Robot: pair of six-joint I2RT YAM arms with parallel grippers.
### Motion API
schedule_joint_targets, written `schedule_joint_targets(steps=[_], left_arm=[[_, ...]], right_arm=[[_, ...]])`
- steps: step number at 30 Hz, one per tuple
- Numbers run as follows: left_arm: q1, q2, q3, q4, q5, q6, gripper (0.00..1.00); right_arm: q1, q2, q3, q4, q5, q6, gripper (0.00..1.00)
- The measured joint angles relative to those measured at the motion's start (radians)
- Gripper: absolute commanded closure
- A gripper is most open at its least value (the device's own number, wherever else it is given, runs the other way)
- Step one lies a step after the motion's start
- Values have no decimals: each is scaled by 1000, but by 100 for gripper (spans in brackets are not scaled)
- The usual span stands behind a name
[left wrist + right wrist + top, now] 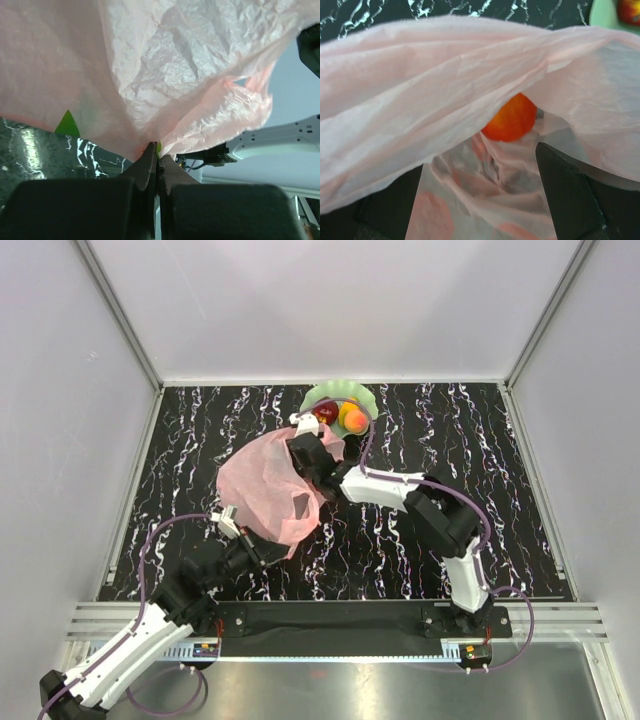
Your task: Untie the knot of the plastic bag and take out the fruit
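The pink plastic bag (265, 490) lies crumpled in the middle of the table, its mouth facing the far right. My left gripper (268, 543) is shut on the bag's near edge; in the left wrist view the jaws (156, 151) pinch a fold of the bag (190, 75), which is held taut. My right gripper (312, 455) is open at the bag's mouth. In the right wrist view its fingers (480, 155) stand apart inside the bag (420, 100), just short of an orange-red fruit (511, 119). A dark red fruit (326, 413) and an orange-yellow fruit (352, 420) lie in the green dish.
The green scalloped dish (340, 392) stands just beyond the bag at the table's far edge; its rim (602, 12) shows in the right wrist view. White walls enclose the black marbled table (500, 440) on three sides.
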Motion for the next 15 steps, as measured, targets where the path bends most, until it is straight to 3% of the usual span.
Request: schedule_joint_targets(steps=[15], left_arm=[[-1, 40, 18, 112, 182, -81, 100]], right_arm=[[3, 346, 393, -73, 35, 17, 2]])
